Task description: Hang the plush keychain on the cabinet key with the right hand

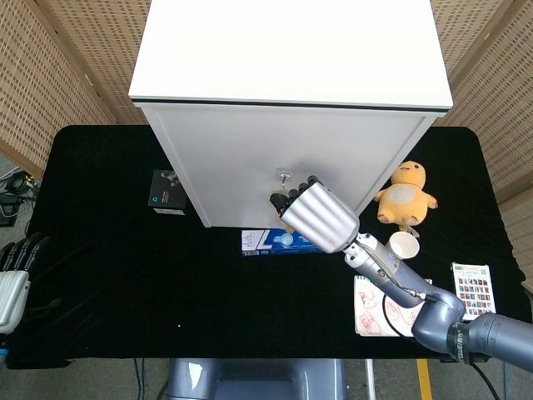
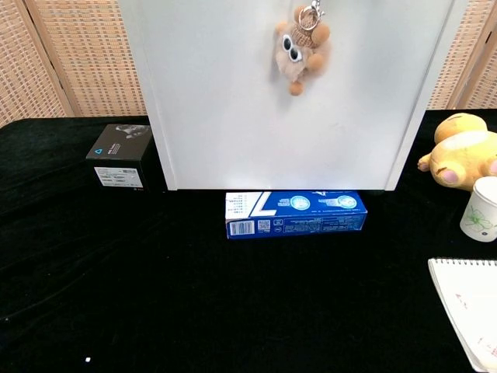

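The white cabinet (image 1: 250,158) stands at the back of the black table, and its small metal key (image 1: 286,176) sticks out of the door. My right hand (image 1: 316,218) is raised in front of the door, its fingertips (image 1: 283,202) just below the key. The tan plush keychain (image 2: 300,48) with big eyes dangles against the door in the chest view; its metal ring (image 2: 311,14) reaches the top edge, where the hand holding it is cut off. In the head view the hand hides the plush. My left hand (image 1: 13,282) rests at the far left edge, holding nothing.
A blue carton (image 2: 295,214) lies at the cabinet's foot. A black box (image 2: 119,155) sits to its left. To the right are a yellow plush toy (image 2: 463,151), a paper cup (image 2: 482,210), a notepad (image 2: 467,309) and a printed card (image 1: 473,292).
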Action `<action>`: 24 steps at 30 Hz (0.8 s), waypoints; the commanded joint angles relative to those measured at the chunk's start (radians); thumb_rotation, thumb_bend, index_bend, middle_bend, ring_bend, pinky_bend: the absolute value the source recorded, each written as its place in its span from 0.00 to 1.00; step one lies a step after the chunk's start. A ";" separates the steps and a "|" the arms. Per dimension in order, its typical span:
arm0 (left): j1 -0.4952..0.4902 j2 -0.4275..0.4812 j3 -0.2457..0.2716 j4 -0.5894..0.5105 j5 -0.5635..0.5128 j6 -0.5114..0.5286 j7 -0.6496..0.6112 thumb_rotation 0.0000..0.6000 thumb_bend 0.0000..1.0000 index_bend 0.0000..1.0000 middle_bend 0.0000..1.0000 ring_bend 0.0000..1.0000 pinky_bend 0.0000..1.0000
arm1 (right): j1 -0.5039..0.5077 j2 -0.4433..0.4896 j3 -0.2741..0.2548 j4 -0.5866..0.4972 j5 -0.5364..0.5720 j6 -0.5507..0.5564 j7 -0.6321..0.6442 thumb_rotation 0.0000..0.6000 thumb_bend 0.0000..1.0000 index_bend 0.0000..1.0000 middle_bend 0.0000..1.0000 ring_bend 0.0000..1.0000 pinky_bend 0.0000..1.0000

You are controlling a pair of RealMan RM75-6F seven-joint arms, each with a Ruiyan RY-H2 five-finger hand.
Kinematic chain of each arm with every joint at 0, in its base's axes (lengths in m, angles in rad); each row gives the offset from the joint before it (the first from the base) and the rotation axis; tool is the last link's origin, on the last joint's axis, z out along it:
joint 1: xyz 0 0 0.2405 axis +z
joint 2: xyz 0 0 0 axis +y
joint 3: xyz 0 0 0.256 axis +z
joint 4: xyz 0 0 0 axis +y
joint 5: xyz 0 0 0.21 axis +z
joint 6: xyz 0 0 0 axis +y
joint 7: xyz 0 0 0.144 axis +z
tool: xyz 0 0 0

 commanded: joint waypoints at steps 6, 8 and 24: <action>-0.002 0.001 -0.001 0.000 -0.005 -0.005 -0.003 1.00 0.00 0.00 0.00 0.00 0.00 | 0.029 -0.043 0.019 0.011 0.038 -0.023 -0.102 1.00 0.62 0.72 0.97 0.98 1.00; -0.002 0.003 -0.001 -0.001 -0.003 -0.004 -0.005 1.00 0.00 0.00 0.00 0.00 0.00 | 0.033 -0.049 0.024 0.013 0.055 -0.031 -0.120 1.00 0.62 0.72 0.97 0.98 1.00; -0.001 0.010 -0.002 0.001 -0.002 -0.003 -0.022 1.00 0.00 0.00 0.00 0.00 0.00 | 0.068 -0.080 0.047 0.004 0.149 -0.059 -0.213 1.00 0.62 0.72 0.97 0.98 1.00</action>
